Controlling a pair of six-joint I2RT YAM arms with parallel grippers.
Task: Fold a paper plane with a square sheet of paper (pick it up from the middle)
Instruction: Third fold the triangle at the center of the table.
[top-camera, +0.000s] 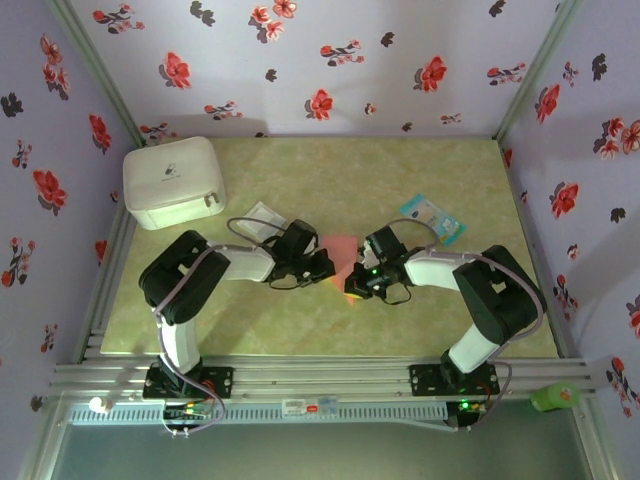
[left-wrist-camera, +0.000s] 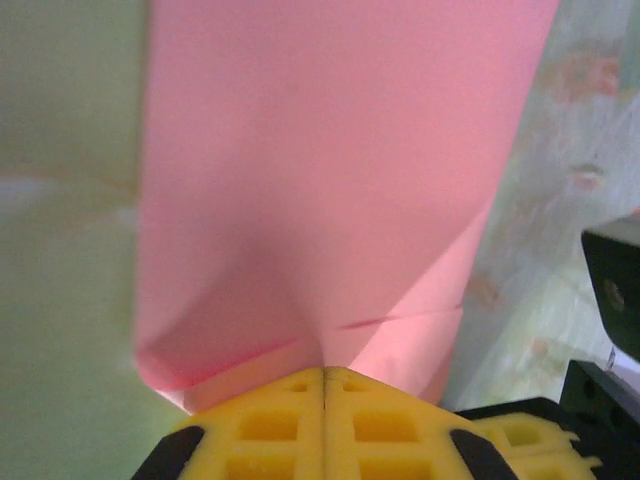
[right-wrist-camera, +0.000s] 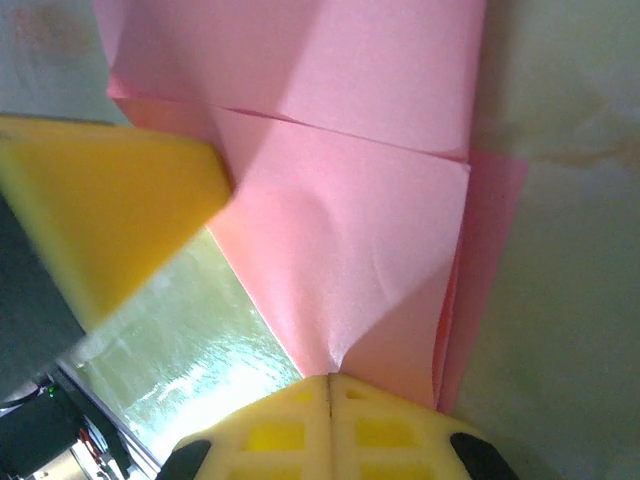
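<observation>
The salmon-pink sheet of paper (top-camera: 341, 252) lies folded into layers between my two grippers at the table's middle. My left gripper (top-camera: 323, 266) pinches its left edge and my right gripper (top-camera: 356, 280) pinches its lower right edge. In the left wrist view the yellow fingertips (left-wrist-camera: 300, 395) are pressed together on the paper (left-wrist-camera: 330, 170), which shows a crease and overlapping flaps. The right wrist view has my right gripper (right-wrist-camera: 330, 378) closed on a folded corner of the paper (right-wrist-camera: 350, 230), with the other arm's yellow finger (right-wrist-camera: 110, 210) close by on the left.
A white box (top-camera: 172, 182) stands at the back left. A pale translucent packet (top-camera: 262, 218) lies behind the left gripper and a teal-and-white packet (top-camera: 432, 218) behind the right one. Floral walls enclose the green table (top-camera: 330, 170).
</observation>
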